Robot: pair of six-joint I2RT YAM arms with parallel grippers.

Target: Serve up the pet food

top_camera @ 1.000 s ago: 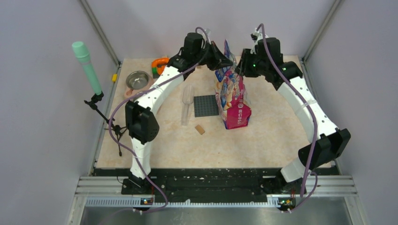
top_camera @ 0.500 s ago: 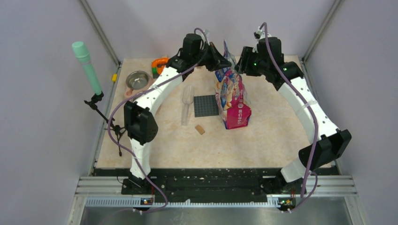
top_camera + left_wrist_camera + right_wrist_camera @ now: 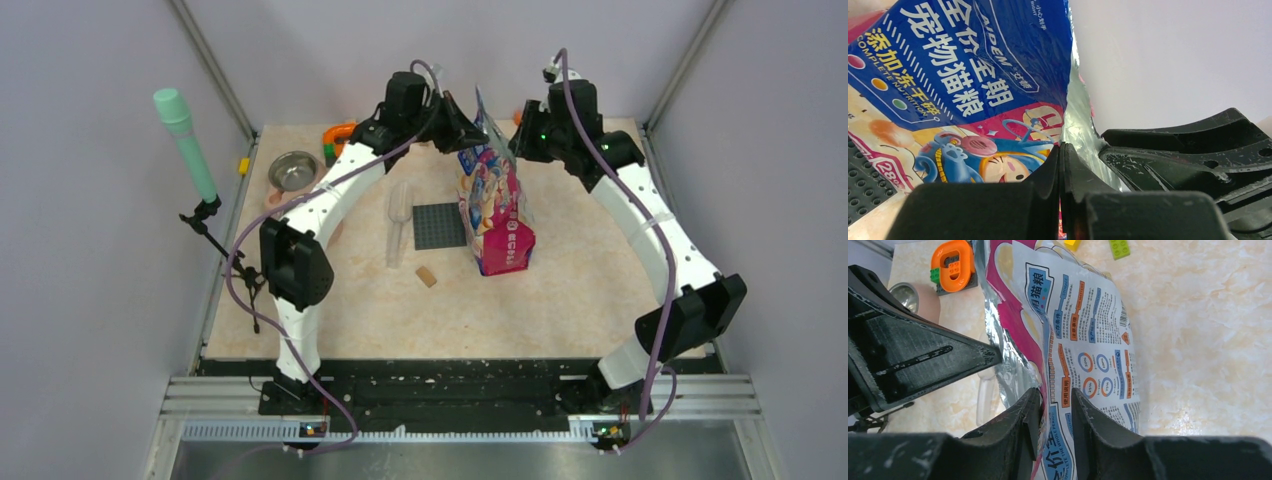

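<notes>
While left tool (image 3: 1062, 155) pinches cat food bag (image 3: 495, 210) rim, right tool (image 3: 1053, 397) straddles opposite rim, grip unclear, open table (image 3: 600, 290) rightward

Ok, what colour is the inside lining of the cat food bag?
Shiny silver foil, inside the cat food bag; clearest in the right wrist view.

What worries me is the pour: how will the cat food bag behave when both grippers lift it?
Probably floppy: the cat food bag is thin crinkled film, bending where the left gripper pinches its top edge. Likely bottom-heavy: the lower end bulges on the table. The glossy panel could slip in the right gripper.
</notes>
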